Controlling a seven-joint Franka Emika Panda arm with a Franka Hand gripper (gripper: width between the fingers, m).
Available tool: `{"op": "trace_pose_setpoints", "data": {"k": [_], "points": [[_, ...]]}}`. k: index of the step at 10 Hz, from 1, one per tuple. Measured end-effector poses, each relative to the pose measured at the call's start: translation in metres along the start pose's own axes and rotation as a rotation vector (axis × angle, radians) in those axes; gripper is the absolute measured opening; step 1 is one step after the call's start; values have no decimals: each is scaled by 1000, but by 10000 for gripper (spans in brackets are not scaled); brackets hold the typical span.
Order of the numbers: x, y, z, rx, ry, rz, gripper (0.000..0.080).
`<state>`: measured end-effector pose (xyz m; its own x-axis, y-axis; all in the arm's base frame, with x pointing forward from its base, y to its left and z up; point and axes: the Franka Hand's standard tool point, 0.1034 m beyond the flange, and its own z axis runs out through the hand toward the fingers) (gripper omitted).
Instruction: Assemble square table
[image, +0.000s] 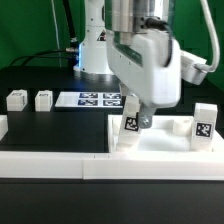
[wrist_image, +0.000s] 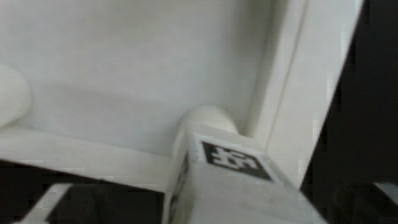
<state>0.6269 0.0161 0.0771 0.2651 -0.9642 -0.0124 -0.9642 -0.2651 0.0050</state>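
The white square tabletop (image: 165, 143) lies at the exterior view's right, behind the low wall. A white leg (image: 131, 122) with a black tag stands tilted at its near corner. My gripper (image: 138, 116) hangs right over this leg with its fingers down either side. In the wrist view the same leg (wrist_image: 228, 160) rises in the corner by the raised rim (wrist_image: 295, 90) of the tabletop (wrist_image: 125, 80). My gripper (wrist_image: 222, 216) straddles it, open, with dark gaps between the leg and each finger. Another leg (image: 205, 124) stands on the tabletop's right side.
Two loose legs (image: 16, 99) (image: 43, 99) sit on the black table at the exterior view's left. The marker board (image: 95, 99) lies between them and the arm. A long low white border wall (image: 50, 166) runs along the front.
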Motion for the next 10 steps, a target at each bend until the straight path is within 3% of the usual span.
{"op": "trace_pose_setpoints", "data": {"k": [1, 5, 7, 10], "points": [[1, -1, 2, 14, 9, -112, 642], [2, 0, 2, 12, 12, -364, 649], [9, 2, 2, -9, 38, -705, 649], [7, 3, 6, -13, 65, -917, 649]]}}
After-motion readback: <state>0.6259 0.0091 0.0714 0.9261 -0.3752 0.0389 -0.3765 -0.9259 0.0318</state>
